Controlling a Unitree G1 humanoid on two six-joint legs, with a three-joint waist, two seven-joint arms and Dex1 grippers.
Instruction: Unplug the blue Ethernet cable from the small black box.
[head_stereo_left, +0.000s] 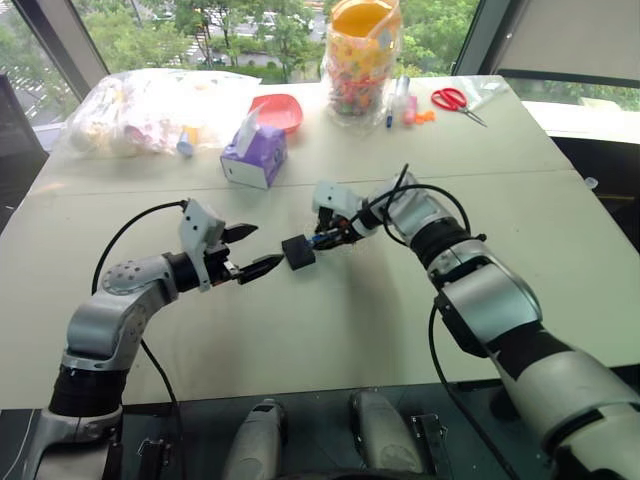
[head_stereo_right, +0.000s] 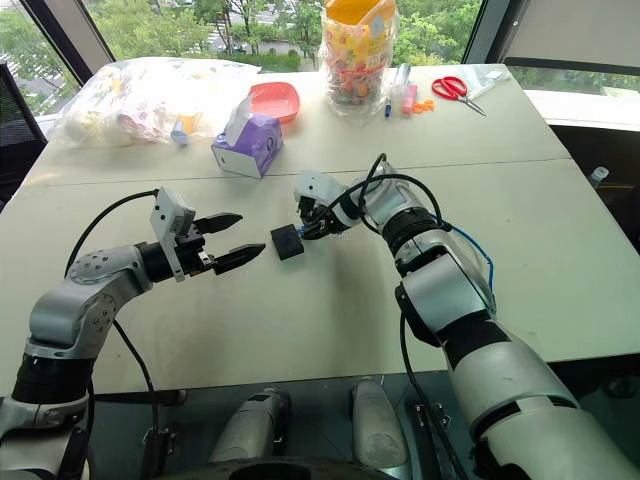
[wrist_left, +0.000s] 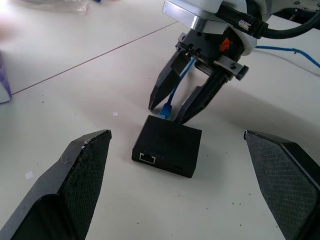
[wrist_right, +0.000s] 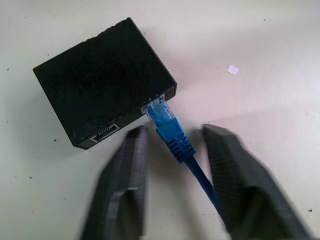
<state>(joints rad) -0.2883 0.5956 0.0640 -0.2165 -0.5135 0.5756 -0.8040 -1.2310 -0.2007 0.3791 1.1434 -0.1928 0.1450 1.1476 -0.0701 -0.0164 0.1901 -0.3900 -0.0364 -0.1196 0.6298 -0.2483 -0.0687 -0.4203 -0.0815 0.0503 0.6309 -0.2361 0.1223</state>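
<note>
Box: frame centre, flat on the table.
Cable: plugged into the box.
My right gripper: fingers astride the cable's plug, not yet touching.
My left gripper: wide apart, holding nothing.

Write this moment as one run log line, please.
cable: plugged in box | right gripper: closing around plug, gap visible | left gripper: open, near box

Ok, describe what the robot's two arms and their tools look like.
Both arms have silver-grey shells with black joint sections and black cables looping outside. Each ends in a white wrist block and a tool of two black pointed fingers, left tool, right tool; the finger pads are finely textured. The right tool carries an orange mark.
</note>
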